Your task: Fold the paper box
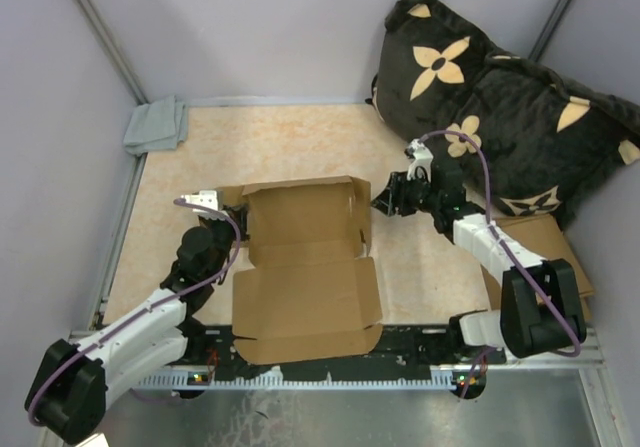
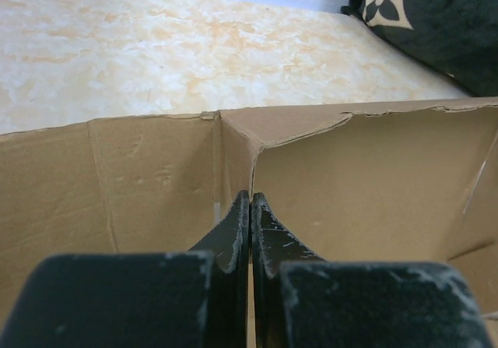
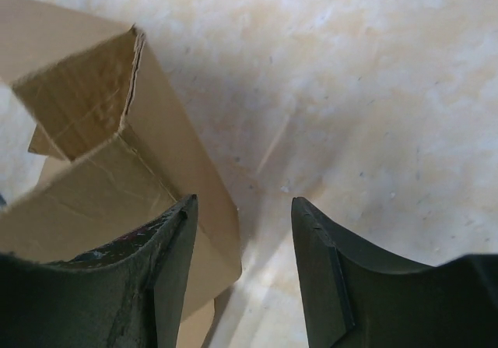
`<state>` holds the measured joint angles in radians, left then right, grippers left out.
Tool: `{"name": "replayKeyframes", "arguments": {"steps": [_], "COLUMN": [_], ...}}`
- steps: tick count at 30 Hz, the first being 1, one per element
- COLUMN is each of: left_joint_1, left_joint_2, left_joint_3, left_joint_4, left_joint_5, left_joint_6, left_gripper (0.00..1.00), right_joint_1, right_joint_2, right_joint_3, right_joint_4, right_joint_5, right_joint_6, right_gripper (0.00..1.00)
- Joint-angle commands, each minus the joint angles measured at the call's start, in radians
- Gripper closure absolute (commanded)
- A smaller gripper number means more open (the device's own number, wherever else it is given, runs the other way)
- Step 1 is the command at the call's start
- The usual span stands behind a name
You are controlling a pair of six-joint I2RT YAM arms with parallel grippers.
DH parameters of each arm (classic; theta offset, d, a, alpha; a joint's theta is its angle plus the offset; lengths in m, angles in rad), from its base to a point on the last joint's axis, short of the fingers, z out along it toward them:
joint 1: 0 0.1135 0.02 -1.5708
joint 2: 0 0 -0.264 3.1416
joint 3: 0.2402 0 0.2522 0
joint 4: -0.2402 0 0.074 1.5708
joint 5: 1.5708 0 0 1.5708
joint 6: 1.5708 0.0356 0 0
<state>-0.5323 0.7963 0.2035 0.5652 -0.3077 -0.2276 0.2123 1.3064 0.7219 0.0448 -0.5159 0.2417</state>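
Box (image 1: 305, 287) — mid-table, between the two grippers. Its lid panel lies flat and unfolded, nearer the bases than either set of fingers. Beyond it the tray half is raised: back wall and both side walls are seen standing, ragged along the top edges.

Left gripper (image 2: 250, 202): fingers pressed together with a thin sliver of cardboard seen between them. The tray's left wall is judged to be pinched, its corner fold just beyond the fingertips.

Right gripper (image 3: 243, 204): spread wide, nothing held. The tray's right corner stands just beside one finger (image 3: 167, 247); whether they touch cannot be told. Bare table (image 3: 373, 91) is seen between and beyond the tips.

Progress is judged roughly half — walls are up, but no side flap is seen locked. The lid is left to be swung over and its tabs tucked.

Far beyond the right fingers, a pillow (image 1: 500, 97); far beyond the left, a cloth (image 1: 155, 125).
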Motion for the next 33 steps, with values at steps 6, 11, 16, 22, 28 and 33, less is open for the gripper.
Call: {"name": "replayKeyframes", "arguments": {"steps": [6, 11, 16, 22, 28, 33], "left_joint_1": [-0.005, -0.005, -0.005, -0.005, -0.006, -0.007], "left_joint_2": [0.037, -0.028, -0.095, -0.147, -0.191, -0.236], "left_joint_3": [0.055, -0.019, -0.071, -0.124, -0.17, -0.21], "left_joint_4": [-0.022, 0.026, 0.037, 0.063, 0.082, 0.099], "left_joint_5": [0.014, 0.041, 0.07, 0.104, 0.111, 0.118], "left_joint_6": [-0.025, -0.013, -0.007, -0.004, -0.006, -0.004], "left_gripper": [1.0, 1.0, 1.0, 1.0, 1.0, 1.0], "right_joint_1": [0.058, 0.079, 0.107, 0.154, 0.164, 0.167], "right_joint_2": [-0.025, -0.038, -0.067, -0.105, -0.218, -0.309], "right_joint_3": [-0.039, -0.053, -0.079, -0.088, -0.147, -0.207], "right_joint_4": [0.098, 0.124, 0.149, 0.097, 0.047, 0.048], "right_joint_5": [-0.112, -0.122, -0.119, -0.06, 0.031, 0.058], "right_joint_6": [0.02, 0.016, 0.018, 0.024, 0.051, 0.078], "right_gripper": [0.46, 0.44, 0.41, 0.39, 0.4, 0.4]}}
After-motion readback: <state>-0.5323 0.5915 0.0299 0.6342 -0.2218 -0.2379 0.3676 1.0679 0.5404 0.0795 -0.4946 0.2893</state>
